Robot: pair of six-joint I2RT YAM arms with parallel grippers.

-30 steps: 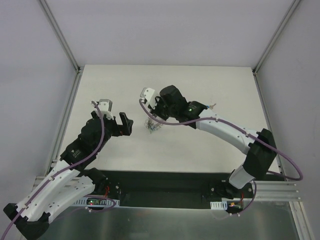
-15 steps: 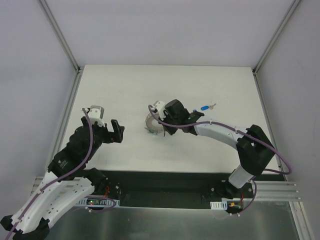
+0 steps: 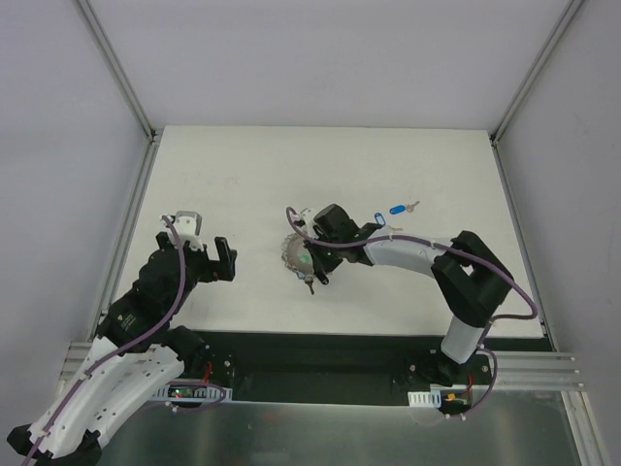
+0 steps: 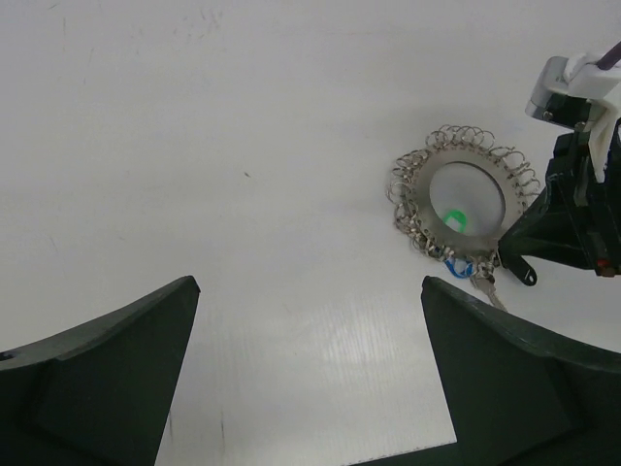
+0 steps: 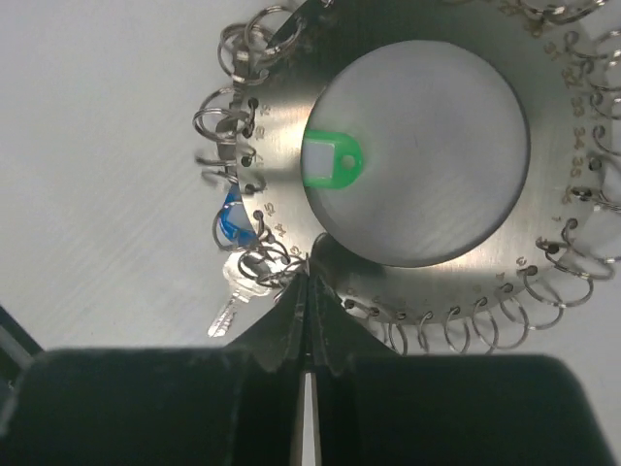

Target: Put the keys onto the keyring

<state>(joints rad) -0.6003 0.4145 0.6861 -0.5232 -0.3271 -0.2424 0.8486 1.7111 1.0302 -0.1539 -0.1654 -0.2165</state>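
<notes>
The keyring [image 3: 291, 250] is a grey metal loop edged with small wire rings, lying on the table's middle. It also shows in the left wrist view [image 4: 423, 194] and fills the right wrist view [image 5: 281, 136]. A silver key [image 5: 231, 299] with a blue tag [image 5: 231, 225] hangs from its rim. My right gripper [image 5: 309, 280] is shut, its tips pinching a small wire ring at the keyring's edge beside that key; it also shows in the top view [image 3: 312, 264]. Another blue-tagged key [image 3: 398, 207] lies loose to the right. My left gripper [image 3: 206, 243] is open and empty, well left of the keyring.
A green key tag shows in the keyring's open centre. The right arm [image 3: 417, 250] stretches across the table to the keyring. Metal frame posts [image 3: 116, 68] stand at the back corners. The table's near edge [image 3: 320, 335] is a dark rail.
My right gripper has brought the keyring down from the air to the table, shifting slightly nearer. My left gripper has drawn back to the left, away from it.
</notes>
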